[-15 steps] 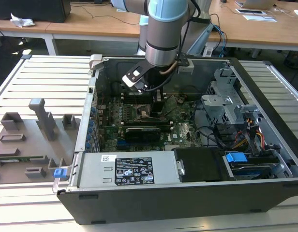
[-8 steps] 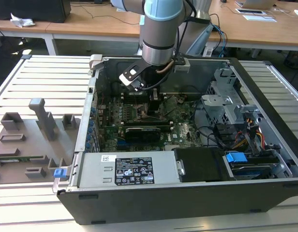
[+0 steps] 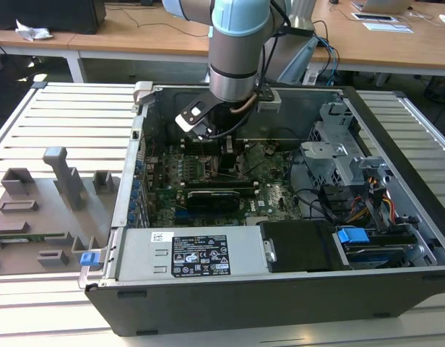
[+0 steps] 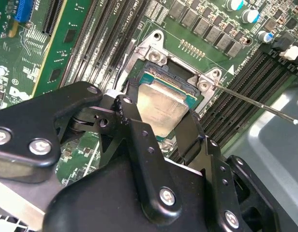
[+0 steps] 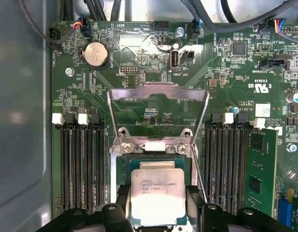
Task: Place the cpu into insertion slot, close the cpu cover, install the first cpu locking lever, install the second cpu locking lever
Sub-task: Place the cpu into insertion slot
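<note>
The cpu [image 5: 156, 197] is a silver square chip held between the black fingers [image 5: 122, 200] of my gripper [image 5: 157, 205]. It hangs low over the insertion slot [image 5: 154, 161], partly hiding it. In the second wrist view the cpu [image 4: 161, 107] sits slightly tilted above the insertion slot [image 4: 156, 76], with my gripper [image 4: 161, 120] shut on its two opposite edges. The cpu cover [image 5: 158, 90] is a silver frame swung open beyond the socket. A thin locking lever [image 4: 255, 102] stands raised beside the socket. In the exterior view my gripper [image 3: 226, 148] reaches down inside the computer case [image 3: 230, 303].
Long black memory slots [image 5: 81, 164] flank the socket on both sides. A power supply [image 3: 193, 253] and a drive cage [image 3: 352, 170] stand inside the case. A grey fixture board [image 3: 42, 210] with parts lies at the exterior view's left.
</note>
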`<state>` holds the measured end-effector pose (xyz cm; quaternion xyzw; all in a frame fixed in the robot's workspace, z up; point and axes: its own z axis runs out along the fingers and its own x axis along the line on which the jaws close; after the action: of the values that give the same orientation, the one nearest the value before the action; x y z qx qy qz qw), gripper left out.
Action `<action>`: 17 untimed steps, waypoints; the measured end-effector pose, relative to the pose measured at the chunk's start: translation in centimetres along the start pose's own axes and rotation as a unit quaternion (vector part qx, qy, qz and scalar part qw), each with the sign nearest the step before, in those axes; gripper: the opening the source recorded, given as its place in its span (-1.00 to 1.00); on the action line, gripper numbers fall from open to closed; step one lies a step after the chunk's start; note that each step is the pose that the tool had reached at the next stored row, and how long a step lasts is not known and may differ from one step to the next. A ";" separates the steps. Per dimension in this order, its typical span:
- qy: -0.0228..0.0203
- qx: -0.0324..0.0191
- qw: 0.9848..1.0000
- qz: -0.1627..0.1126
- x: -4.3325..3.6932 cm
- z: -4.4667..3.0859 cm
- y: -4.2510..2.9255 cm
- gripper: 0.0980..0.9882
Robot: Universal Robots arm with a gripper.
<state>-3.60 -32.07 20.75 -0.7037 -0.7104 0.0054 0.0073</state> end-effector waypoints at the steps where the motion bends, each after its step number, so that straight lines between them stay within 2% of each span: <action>1: 0.000 0.000 1.000 0.004 -0.01 0.11 0.00 0.00; 9: 0.000 0.000 1.000 0.007 0.33 0.48 0.01 0.00; 17: 0.000 0.000 1.000 0.007 0.33 0.86 0.02 0.00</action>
<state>-3.59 -31.74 19.89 -0.7084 -0.7057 0.0057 0.0072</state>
